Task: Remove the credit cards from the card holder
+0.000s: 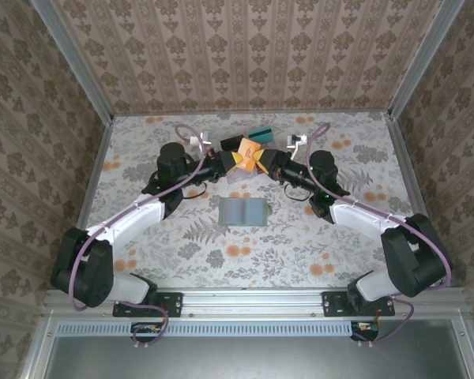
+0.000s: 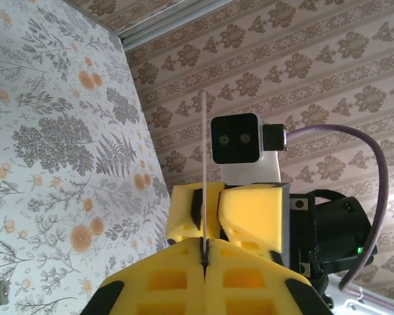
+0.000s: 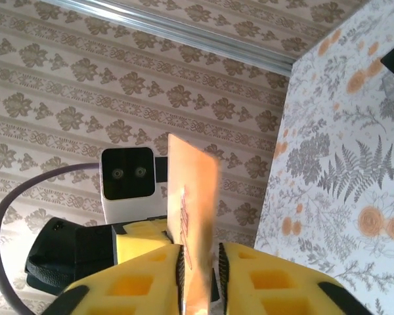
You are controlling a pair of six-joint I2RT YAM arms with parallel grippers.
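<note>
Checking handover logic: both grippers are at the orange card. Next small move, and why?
Probably open the right jaws further and back away from the card. The left gripper is shut on its edge. The right gripper straddles it, grip unclear, so the left shouldn't release yet.

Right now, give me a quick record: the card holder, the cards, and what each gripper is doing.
card holder: open flat on the table, apart from both grippers
orange card: in the air between the grippers
left gripper: shut on the orange card
right gripper: fingers either side of that card, grip unclear
teal card: on the table beyond the grippers
</note>
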